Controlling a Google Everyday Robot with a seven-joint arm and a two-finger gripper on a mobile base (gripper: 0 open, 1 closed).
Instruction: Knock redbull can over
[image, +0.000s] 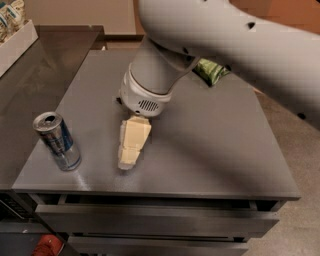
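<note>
A slim, tall silver-and-blue metal redbull can (56, 141) stands upright near the front left corner of a flat grey metal table (215, 150). Its shiny round top with the dark opening faces up and slightly toward the camera. The can is close to the table's left edge and a little back from the front edge.

The robot's large pale grey arm (210, 35) reaches in from the upper right and bends down over the middle of the table. It ends in a round white wrist with a small vent grille. Below the wrist hangs the cream-coloured two-finger gripper (127, 161), pointing down and slightly to the left, with its tip clearly above the table top. Its two fingers are wide open, though they overlap in this view with no gap showing, and it holds nothing. The gripper is to the right of the can, near it but clearly apart from it, with a strip of bare table between them.

Behind the arm, toward the far right of the table, part of a crumpled green bag (211, 71) shows. A dark, glossy counter (35, 85) adjoins the table on the left, and a white tray (17, 45) sits at its far end. Grey drawer fronts (150, 220) run below the table's front edge.
</note>
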